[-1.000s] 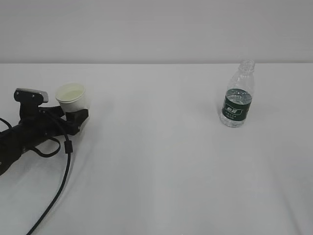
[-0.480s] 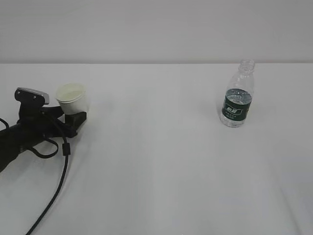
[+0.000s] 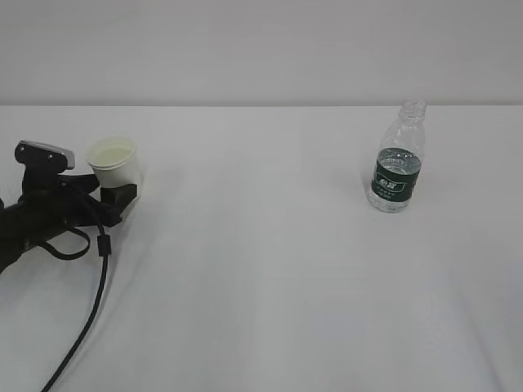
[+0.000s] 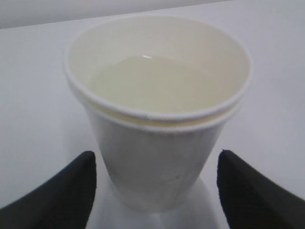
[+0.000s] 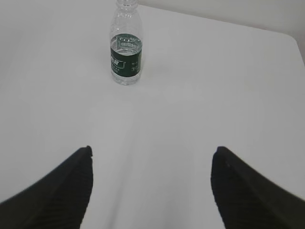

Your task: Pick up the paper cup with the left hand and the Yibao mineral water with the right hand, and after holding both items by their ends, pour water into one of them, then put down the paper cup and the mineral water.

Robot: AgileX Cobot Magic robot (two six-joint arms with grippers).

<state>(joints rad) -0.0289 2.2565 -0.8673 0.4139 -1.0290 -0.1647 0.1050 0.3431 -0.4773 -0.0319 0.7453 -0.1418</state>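
The put-down is judged to be finished, with water already seen in the cup. Nearest the front edge of the white table (image 3: 270, 310), a black cable is seen trailing from the left hand (image 3: 122, 196), which lies low by the left edge. Its jaws are spread wide, one black wedge finger (image 4: 52, 193) on each side of the paper cup (image 3: 113, 166), and daylight is seen between each finger and the cup wall in the left wrist view. Nothing is gripped. The cup stands upright near the left edge, its rolled rim doubled as if 2 cups were nested, its tapered matte wall cream-white, and a pale, still liquid, taken to be the water (image 4: 152, 86), is held inside.

The right hand (image 5: 151, 191) is out of the exterior view; in its own wrist view the 2 fingers are parted wide with only bare table between them.

Farther back, toward the right edge, the Yibao mineral water (image 3: 397, 159) stands upright, well apart from the cup: clear ribbed plastic, dark green label, open neck, partly filled.

What is called for next is a straight retreat of the left hand, so that the light cup is not nudged.
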